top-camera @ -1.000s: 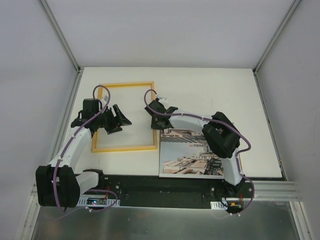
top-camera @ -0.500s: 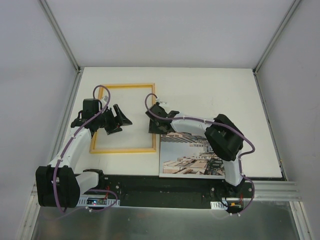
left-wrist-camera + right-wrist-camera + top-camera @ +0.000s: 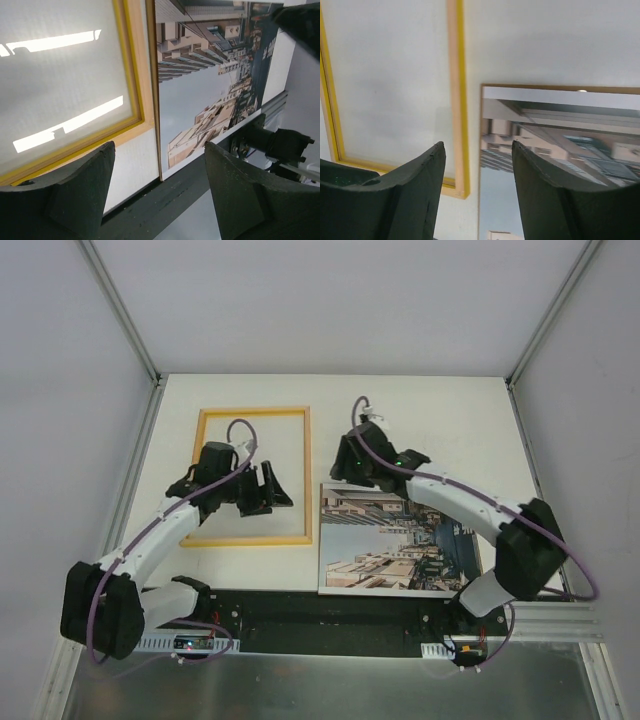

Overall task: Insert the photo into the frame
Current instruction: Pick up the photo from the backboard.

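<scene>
The frame (image 3: 305, 475) lies flat on the white table at the left, wood-coloured with a yellow inner lip, and nothing lies inside it. The photo (image 3: 400, 550), a city street print, lies face up just to its right near the front edge, with a thin brown edge under it. My left gripper (image 3: 272, 490) hangs open over the frame's near right part. In the left wrist view the frame (image 3: 142, 75) and photo (image 3: 200, 85) lie beyond the open left gripper (image 3: 160, 145). My right gripper (image 3: 342, 472) is open above the gap by the photo's far left corner. The right wrist view shows the frame (image 3: 456, 100), the photo (image 3: 560, 125) and the empty right gripper (image 3: 477, 142).
A black rail (image 3: 330, 605) runs along the table's near edge under the arm bases. Grey enclosure walls with metal posts (image 3: 130, 325) close in the left, right and back. The right forearm (image 3: 460, 505) crosses above the photo's far right corner.
The right gripper opened, let go of the frame's right side and moved right and farther back. The frame now lies straighter. The left gripper moved right. The right arm uncovered much of the photo.
</scene>
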